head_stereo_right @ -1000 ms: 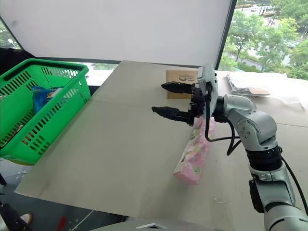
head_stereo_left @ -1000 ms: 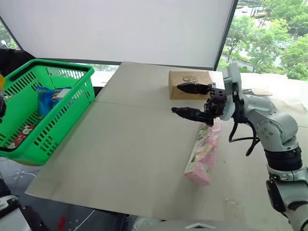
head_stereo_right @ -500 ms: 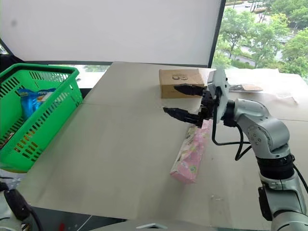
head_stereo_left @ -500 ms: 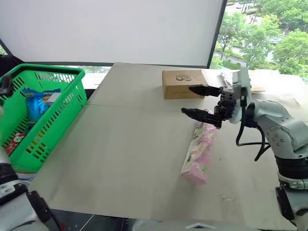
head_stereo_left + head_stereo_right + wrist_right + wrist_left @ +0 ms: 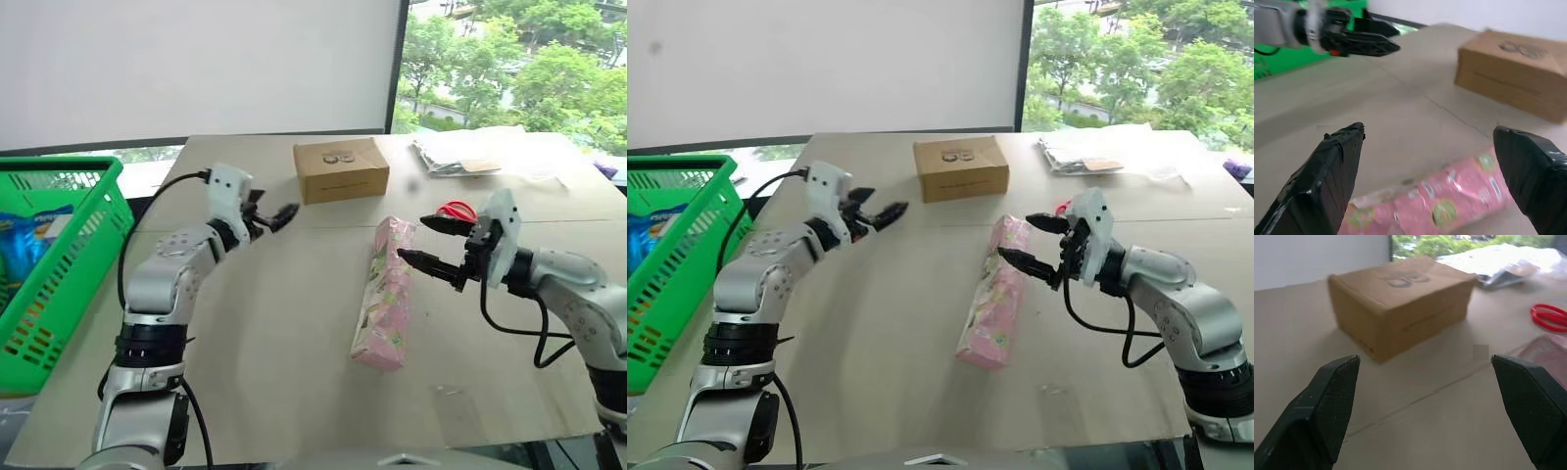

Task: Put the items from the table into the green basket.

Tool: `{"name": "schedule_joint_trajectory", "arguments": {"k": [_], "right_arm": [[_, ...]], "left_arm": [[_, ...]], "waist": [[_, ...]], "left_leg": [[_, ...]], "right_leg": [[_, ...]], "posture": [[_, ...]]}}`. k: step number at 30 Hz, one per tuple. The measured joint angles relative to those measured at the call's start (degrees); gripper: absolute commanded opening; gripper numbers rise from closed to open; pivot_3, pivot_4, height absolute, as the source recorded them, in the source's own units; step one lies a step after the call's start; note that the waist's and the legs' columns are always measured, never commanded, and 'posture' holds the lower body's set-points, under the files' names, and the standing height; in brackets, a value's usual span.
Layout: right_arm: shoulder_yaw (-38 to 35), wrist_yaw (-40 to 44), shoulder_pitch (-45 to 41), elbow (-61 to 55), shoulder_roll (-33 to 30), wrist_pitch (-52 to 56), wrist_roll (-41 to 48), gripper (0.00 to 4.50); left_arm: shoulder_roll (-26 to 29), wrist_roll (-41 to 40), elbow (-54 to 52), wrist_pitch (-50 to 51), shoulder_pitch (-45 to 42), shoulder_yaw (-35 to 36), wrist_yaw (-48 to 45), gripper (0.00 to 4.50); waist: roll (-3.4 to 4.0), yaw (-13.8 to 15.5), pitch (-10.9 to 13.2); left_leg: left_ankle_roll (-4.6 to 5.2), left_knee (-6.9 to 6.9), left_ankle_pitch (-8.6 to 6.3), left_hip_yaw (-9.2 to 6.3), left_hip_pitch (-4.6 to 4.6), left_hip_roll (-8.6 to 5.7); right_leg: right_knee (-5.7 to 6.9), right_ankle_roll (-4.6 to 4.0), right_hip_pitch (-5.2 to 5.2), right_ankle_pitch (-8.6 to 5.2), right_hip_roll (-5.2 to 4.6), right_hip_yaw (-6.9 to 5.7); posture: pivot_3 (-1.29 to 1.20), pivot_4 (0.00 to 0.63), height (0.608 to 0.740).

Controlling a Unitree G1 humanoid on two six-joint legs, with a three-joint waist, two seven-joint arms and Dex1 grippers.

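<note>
Left eye view: the pink packet [image 5: 384, 291] is lying flat on the pale surface [image 5: 274, 372], its long axis running from the near edge away toward the cardboard box [image 5: 340, 168], tilted slightly to the right at the far end. The right tool [image 5: 434, 242] is hovering just beside the packet's far end, on its right, fingers spread and grasping nothing; the left tool [image 5: 275, 217] is hanging well apart on the packet's left, also spread and empty. The right arm is judged the nearer one for the pick-up. The green basket [image 5: 73, 257] is standing off the surface's left edge, a blue packet already showing inside it.

Right eye view: the same layout is showing, with the packet [image 5: 990, 292] pointing its far end between the right tool [image 5: 1040, 240] and the box.

Left wrist view: the left tool's two black fingers [image 5: 1327, 399] are standing wide apart, aiming at the box [image 5: 1400, 301], with a corner of the packet [image 5: 1547, 348] off to one side.

Right wrist view: the right tool's spread fingers [image 5: 1334, 166] are framing the packet [image 5: 1444, 208], which is lying crosswise between them, below their tips.
</note>
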Motion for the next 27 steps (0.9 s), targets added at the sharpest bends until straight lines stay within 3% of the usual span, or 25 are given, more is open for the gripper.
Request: {"name": "schedule_joint_trajectory", "arguments": {"k": [4,10,14,19,23,27], "right_arm": [[3.3,-11.71,-0.45,-0.16,6.64,9.72,-2.91,4.5],[-1.32,-26.77,-7.85,3.04,21.87,27.84,-2.5,4.5],[-2.89,-30.89,-11.52,6.38,24.98,34.37,-4.76,4.5],[0.21,-32.25,-16.48,11.75,23.6,39.3,-8.34,4.5],[2.92,-31.14,-17.83,13.83,21.49,39.11,-10.4,3.31],[2.13,-29.98,-18.07,13.99,22.34,38.28,-11.16,1.54]], "left_arm": [[5.34,-0.5,-0.22,-0.66,0.98,0.81,-6.42,4.44],[16.79,-1.46,-2.62,-1.71,8.81,2.95,-19.08,4.44],[19.12,-2.46,-4.85,-1.27,12.16,4.53,-21.69,4.44],[20.22,-2.33,-8.08,-1.05,16.45,5.6,-21.76,4.44],[20.1,-2.61,-10.85,-0.37,18.22,6.19,-20.92,4.5],[19.87,-2.89,-12.08,0.04,19.95,7.72,-20.1,4.5]], "waist": [[0.47,-0.7,0.2],[0.72,-0.86,0.3],[0.83,0.21,0.37],[0.89,0.34,0.38],[0.87,0.65,0.36],[0.9,0.93,0.33]], "left_leg": [[-0.03,0.05,0.02,-0.01,0.02,0.02],[-0.09,-0.02,0.06,-0.01,-0.03,0.01],[-0.09,-0.04,0.06,-0.01,-0.05,-0.02],[0.1,-0.09,-0.05,-0.01,0.06,0.01],[0.09,-0.07,-0.04,-0.01,0.11,0.03],[0.09,-0.08,-0.04,-0.02,0.19,0.04]], "right_leg": [[0.07,-0.06,-0.03,0.04,0.05,0.03],[0.05,-0.08,-0.19,0.04,0.1,0.09],[0.0,-0.07,-0.22,0.04,0.1,0.12],[0.12,-0.11,-0.22,0.05,0.18,0.16],[0.19,-0.15,-0.21,0.08,0.27,0.25],[0.24,-0.16,-0.21,0.08,0.38,0.34]], "posture": [[-0.12,0.0,0.74],[-0.07,0.0,0.74],[-0.04,0.0,0.74],[0.01,0.0,0.74],[0.02,0.0,0.74],[0.02,0.0,0.74]]}}
